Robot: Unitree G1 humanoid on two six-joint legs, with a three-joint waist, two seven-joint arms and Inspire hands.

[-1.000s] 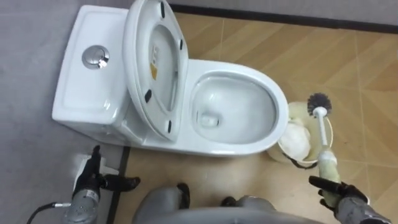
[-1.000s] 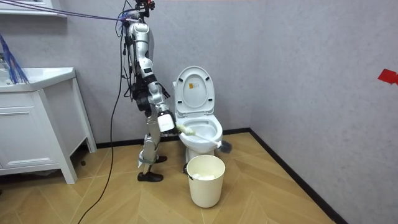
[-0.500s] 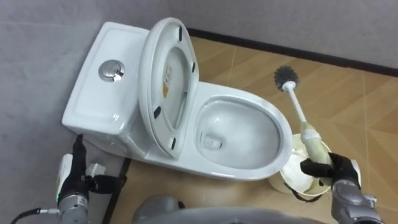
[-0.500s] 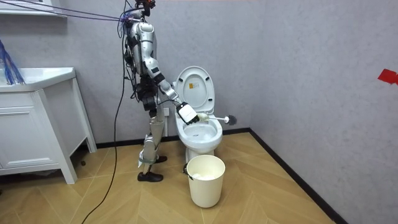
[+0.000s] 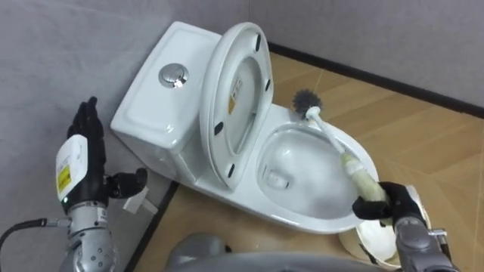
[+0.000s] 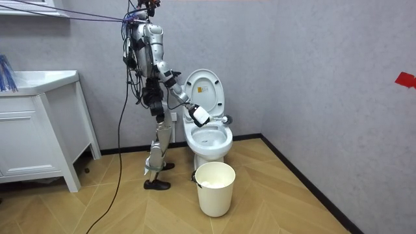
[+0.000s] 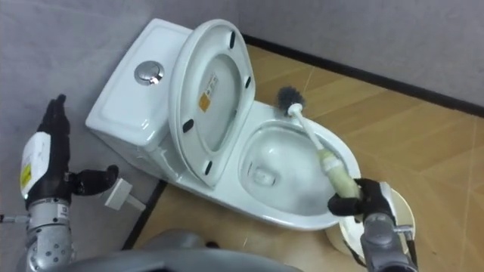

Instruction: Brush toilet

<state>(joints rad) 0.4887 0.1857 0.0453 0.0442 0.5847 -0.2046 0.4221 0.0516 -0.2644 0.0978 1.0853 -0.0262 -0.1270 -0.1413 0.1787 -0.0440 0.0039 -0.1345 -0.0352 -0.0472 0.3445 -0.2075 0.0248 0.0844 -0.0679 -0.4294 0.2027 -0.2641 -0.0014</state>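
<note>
The white toilet (image 5: 151, 113) has its seat and lid (image 5: 234, 91) raised and its bowl (image 5: 291, 219) open. My right hand (image 5: 386, 208) is at the bowl's near right rim, shut on the pale handle of the toilet brush (image 5: 340, 155). The brush slants across the bowl, and its dark bristle head (image 5: 305, 100) hangs above the far rim beside the raised seat. In the room view I stand at the toilet's side with the brush (image 6: 221, 119) held level over the bowl. My left hand (image 5: 83, 162) is raised beside the tank, fingers straight and open, holding nothing.
A white bin (image 7: 389, 219) stands on the wood floor just right of the bowl, under my right wrist. The grey wall runs behind the tank. In the room view, a white sink cabinet (image 6: 32, 130) stands at the left.
My right hand has swung the brush left from above the bin to across the bowl. My left hand has risen beside the tank. The head camera has shifted too.
</note>
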